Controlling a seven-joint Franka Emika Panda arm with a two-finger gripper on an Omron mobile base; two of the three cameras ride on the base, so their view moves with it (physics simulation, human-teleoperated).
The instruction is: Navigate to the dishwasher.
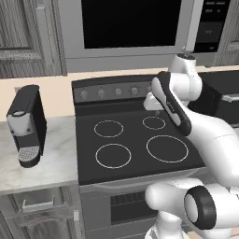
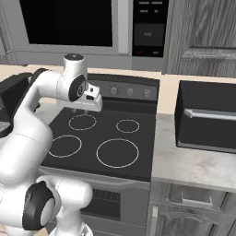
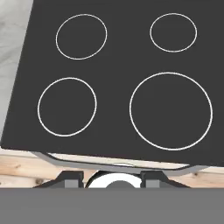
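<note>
Black stovetop point(image 1: 135, 140) beneath pincer point(image 3: 111, 178); jaws apparently apart

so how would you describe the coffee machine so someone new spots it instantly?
Start at the black stove with four white burner rings, then look to the marble counter on its left in the left base view. The coffee machine stands there against the beige wall: a tall black-and-silver block with a round drip tray, alone on that counter.

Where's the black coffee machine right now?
The black and silver coffee machine stands on the pale marble counter in the left base view, just left of the black stovetop.
</note>
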